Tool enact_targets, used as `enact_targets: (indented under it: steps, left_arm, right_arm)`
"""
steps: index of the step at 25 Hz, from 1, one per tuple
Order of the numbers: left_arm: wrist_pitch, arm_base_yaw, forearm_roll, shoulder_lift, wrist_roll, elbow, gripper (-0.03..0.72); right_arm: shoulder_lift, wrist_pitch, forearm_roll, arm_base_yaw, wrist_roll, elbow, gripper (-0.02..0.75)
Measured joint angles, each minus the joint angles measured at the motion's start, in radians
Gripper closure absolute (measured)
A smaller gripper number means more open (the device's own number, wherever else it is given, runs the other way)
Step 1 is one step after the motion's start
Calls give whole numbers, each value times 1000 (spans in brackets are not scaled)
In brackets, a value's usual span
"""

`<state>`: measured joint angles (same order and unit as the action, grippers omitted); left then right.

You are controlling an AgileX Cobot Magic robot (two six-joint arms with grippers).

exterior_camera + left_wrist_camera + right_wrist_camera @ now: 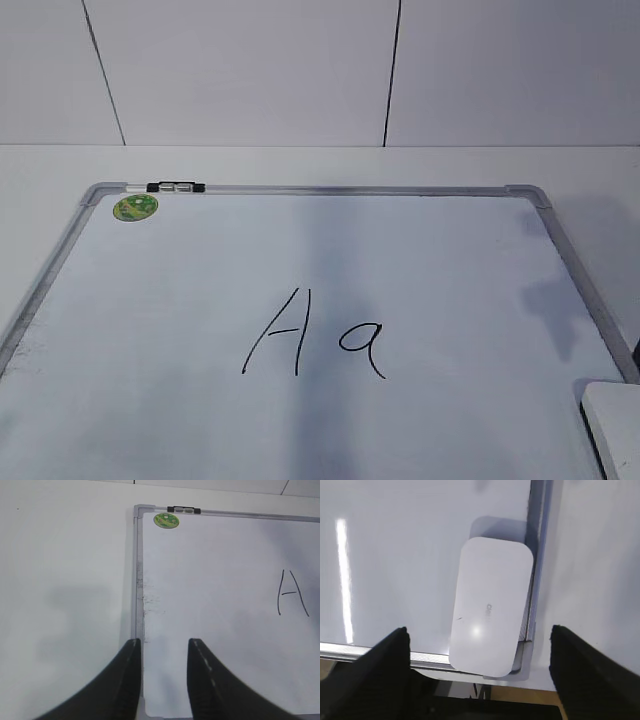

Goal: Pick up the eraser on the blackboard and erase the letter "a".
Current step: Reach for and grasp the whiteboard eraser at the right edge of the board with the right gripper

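Observation:
The blackboard (420,260) is a white board with a grey frame, lying flat. A small handwritten letter "a" (362,346) sits near its middle, right of a tall capital "A" (280,333). The white eraser (490,605) lies on the board's near right corner, overhanging the frame; a corner of it shows in the exterior view (615,425). My right gripper (479,637) is open wide and hovers above the eraser, one finger on each side, not touching it. My left gripper (164,644) is open and empty above the board's left frame (137,580).
A round green sticker (135,207) and a black-and-clear clip (176,187) sit at the board's far left corner. White table (300,165) surrounds the board, with a white wall behind. The table's front edge shows below the eraser (540,695).

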<state>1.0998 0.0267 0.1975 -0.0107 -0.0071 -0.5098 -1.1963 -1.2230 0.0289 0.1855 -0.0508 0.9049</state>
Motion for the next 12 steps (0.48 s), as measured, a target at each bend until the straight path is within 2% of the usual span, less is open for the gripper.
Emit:
enact_targets:
  steps: [12]
  left_arm:
    - [0, 0, 0, 0, 0, 0, 449]
  right_arm:
    - [0, 0, -4, 14, -20, -142, 70]
